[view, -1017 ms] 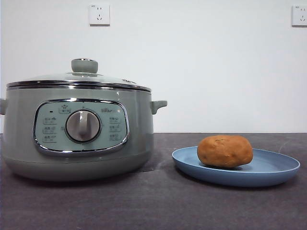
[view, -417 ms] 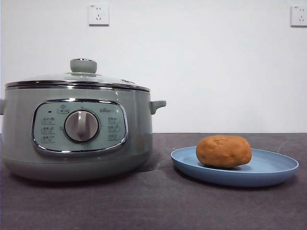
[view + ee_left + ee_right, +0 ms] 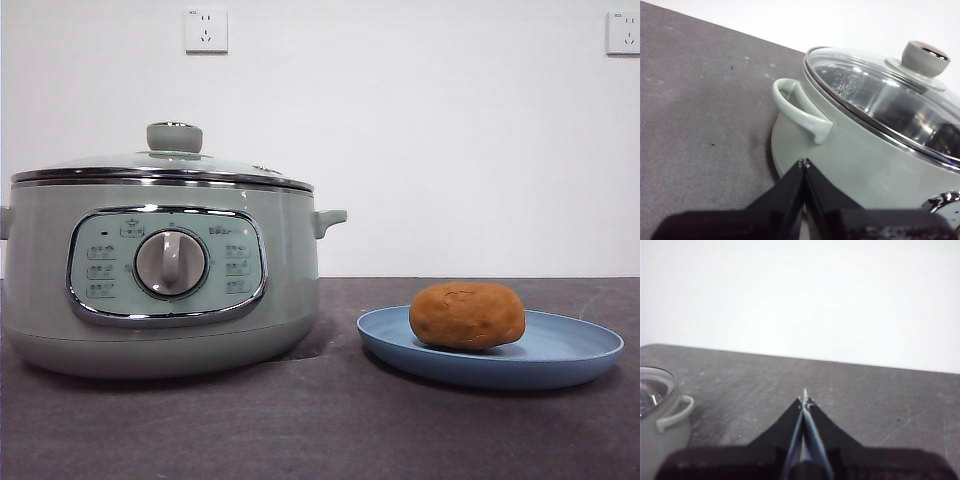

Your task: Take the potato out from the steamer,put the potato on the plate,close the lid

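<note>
The potato (image 3: 467, 315), one matte orange-brown oval, lies on the single light-blue plate (image 3: 560, 350) beside one sage-green steamer (image 3: 160, 265) (its one glass lid (image 3: 165, 160) seated). My left gripper (image 3: 803, 163) and right gripper (image 3: 804, 399) are both clenched, empty.

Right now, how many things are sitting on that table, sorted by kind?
Pots: 1, the green steamer
Lids: 1, the glass lid, closed on the steamer
Plates: 1, the blue plate
Potatoes: 1, the potato, lying on the plate
Total: 4
</note>
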Robot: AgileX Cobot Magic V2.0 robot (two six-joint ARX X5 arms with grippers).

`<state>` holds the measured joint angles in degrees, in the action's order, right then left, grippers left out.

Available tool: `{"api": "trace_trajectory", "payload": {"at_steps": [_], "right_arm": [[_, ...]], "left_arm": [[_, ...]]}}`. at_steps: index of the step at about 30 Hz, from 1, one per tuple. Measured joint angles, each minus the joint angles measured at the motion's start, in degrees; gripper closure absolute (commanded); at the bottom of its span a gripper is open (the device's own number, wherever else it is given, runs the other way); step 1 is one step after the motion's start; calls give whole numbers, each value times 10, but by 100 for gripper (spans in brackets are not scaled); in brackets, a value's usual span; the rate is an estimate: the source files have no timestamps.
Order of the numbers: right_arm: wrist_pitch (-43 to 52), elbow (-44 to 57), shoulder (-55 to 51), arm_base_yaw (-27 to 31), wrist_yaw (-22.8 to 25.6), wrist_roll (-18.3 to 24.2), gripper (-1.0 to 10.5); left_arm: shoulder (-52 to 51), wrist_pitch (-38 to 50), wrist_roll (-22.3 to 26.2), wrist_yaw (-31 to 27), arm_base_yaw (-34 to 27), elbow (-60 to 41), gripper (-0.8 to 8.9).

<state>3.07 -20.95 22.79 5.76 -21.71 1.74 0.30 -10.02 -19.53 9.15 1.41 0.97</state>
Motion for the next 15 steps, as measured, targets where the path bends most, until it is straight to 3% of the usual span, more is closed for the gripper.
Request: {"api": "trace_trajectory", "payload": {"at_steps": [4,7,15], "right_arm": [[4,114,-84,0,38,-28,948],[-16,168,-132,0,40,-49,948],[-104,198,-226,0,43,-87,948]], "left_arm": [[0,0,0,0,0,0,816],[0,0,0,0,0,0,816],[0,0,0,0,0,0,816]]}}
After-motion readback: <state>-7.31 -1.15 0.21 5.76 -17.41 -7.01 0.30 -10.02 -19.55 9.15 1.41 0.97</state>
